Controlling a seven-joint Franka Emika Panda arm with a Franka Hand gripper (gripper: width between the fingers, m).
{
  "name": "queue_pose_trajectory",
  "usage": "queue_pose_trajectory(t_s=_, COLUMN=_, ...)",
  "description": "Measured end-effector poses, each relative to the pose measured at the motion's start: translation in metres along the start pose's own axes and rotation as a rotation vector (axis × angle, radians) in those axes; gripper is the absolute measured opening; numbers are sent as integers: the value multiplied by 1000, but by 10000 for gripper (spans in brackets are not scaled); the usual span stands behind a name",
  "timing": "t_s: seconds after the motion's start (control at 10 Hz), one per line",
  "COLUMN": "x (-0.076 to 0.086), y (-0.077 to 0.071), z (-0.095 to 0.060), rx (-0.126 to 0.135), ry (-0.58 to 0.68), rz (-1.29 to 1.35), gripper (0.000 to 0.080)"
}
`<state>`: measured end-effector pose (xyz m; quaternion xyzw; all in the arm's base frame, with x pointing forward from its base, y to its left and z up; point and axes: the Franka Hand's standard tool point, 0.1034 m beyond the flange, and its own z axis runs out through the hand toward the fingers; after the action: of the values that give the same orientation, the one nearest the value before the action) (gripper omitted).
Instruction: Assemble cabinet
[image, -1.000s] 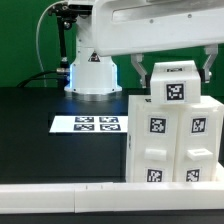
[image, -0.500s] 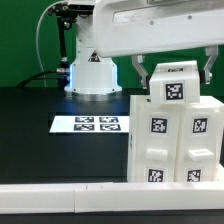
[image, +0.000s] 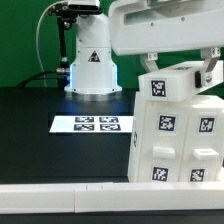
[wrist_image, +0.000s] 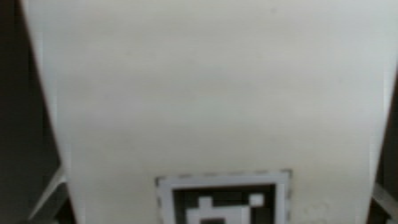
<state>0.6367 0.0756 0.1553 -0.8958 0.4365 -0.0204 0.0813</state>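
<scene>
**Readable markings: none but square tags and a warning label**

We find no words, brand names or numerals legible in either view. Apart from a triangular warning label on the robot base, the only signs are black-and-white square tags. Four sit in two rows of two on the marker board (image: 87, 124) lying on the table. We count more on the cabinet (image: 178, 140): two on its tilted top piece (image: 168, 84), and several on the front faces below, partly cut off by the frame edge. In the wrist view, one tag shows at the edge of a white panel (wrist_image: 214, 110), blurred. We cannot decode any tag pattern.
</scene>
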Motion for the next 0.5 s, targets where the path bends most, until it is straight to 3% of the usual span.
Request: queue_pose_trajectory(t_s=0.5, x=6, y=1, z=3, rx=18, ry=22, rz=-16, gripper=563)
